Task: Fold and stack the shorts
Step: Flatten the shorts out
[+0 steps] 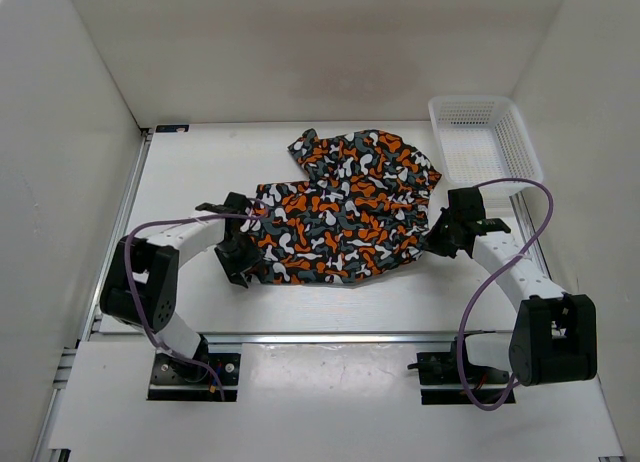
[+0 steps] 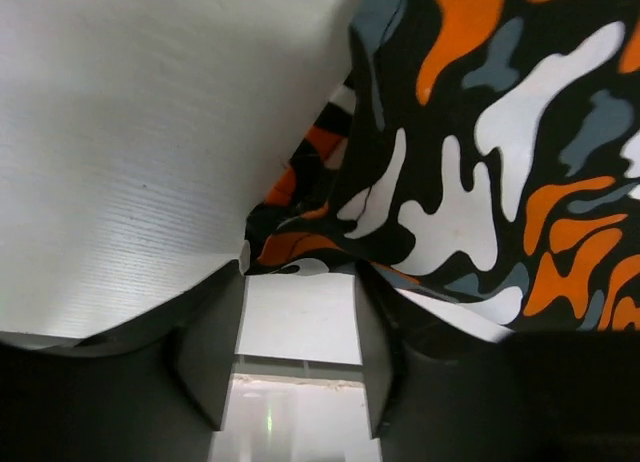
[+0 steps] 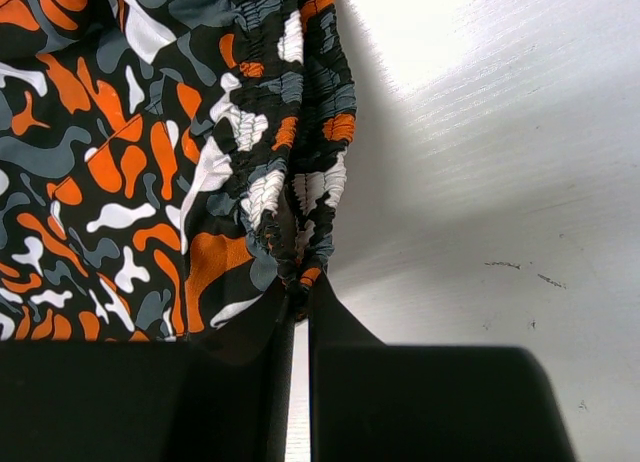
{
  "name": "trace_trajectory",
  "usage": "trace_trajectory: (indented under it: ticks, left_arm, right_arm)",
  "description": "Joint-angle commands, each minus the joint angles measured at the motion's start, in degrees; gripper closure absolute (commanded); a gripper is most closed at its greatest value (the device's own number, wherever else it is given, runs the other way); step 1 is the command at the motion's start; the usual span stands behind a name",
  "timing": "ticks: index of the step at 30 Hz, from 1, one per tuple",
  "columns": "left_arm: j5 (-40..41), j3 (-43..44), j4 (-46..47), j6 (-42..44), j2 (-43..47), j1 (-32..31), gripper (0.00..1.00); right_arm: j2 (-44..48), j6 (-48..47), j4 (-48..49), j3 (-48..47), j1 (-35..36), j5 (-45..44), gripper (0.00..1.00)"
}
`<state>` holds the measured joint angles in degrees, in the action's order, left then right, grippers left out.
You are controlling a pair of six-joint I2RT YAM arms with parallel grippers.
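- Barely begun — the shorts lie spread, unfolded, on the tabletop.
- Right gripper pinches their waistband edge; left gripper sits half-spread, cloth just ahead of it, unclamped.
- Folding and stacking are both left to do.

White-black arms, purple cables

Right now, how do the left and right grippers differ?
The left gripper has its jaws apart, the shorts only at their tips; the right gripper has its jaws pinched shut on the gathered waistband. The left gripper is at the cloth's left side, the right gripper at its right. Both sit low at the cloth's edge.
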<state>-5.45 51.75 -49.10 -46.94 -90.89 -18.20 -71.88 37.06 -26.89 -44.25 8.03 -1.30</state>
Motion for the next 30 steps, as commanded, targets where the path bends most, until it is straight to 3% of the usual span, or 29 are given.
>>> trace_trajectory:
  ticks: [1,3,12,19,22,24,25,26,30]
  left_arm:
    - [2.29,2.66,1.55,0.18,1.33,-0.26,0.40]
    - [2.99,3.18,2.08,0.18,-0.60,-0.26,0.35]
    - [4.13,8.89,3.31,2.72,-10.70,-1.31,0.35]
    - [4.66,8.72,3.31,3.26,-12.03,-1.32,0.38]
    - [4.66,8.20,3.31,3.26,-12.56,-1.84,0.47]
    - [4.66,8.20,3.31,3.26,-12.56,-1.84,0.66]
    - [4.66,8.20,3.31,3.26,-12.56,-1.84,0.83]
    - [4.66,8.20,3.31,3.26,-12.56,-1.84,0.90]
    - [4.66,8.20,1.82,3.26,-10.28,-1.84,0.90]
  right_arm:
    - [0.95,-1.02,0.44,-1.10,-0.03,0.07,0.99]
    - [0.95,-1.02,0.44,-1.10,-0.03,0.07,0.99]
    - [0.95,-1.02,-0.08,-1.10,-0.03,-0.46,0.99]
    - [0.95,-1.02,-0.09,-1.10,-0.03,-0.98,0.99]
    - [0.95,-1.02,-0.09,-1.10,-0.03,-0.98,0.99]
    - [0.95,-1.02,-0.09,-1.10,-0.03,-0.98,0.99]
    - [0.95,-1.02,-0.09,-1.10,-0.03,-0.98,0.99]
    - [0.95,-1.02,-0.09,-1.10,-0.03,-0.98,0.99]
    - [0.95,-1.02,-0.09,-1.10,-0.03,-0.98,0.99]
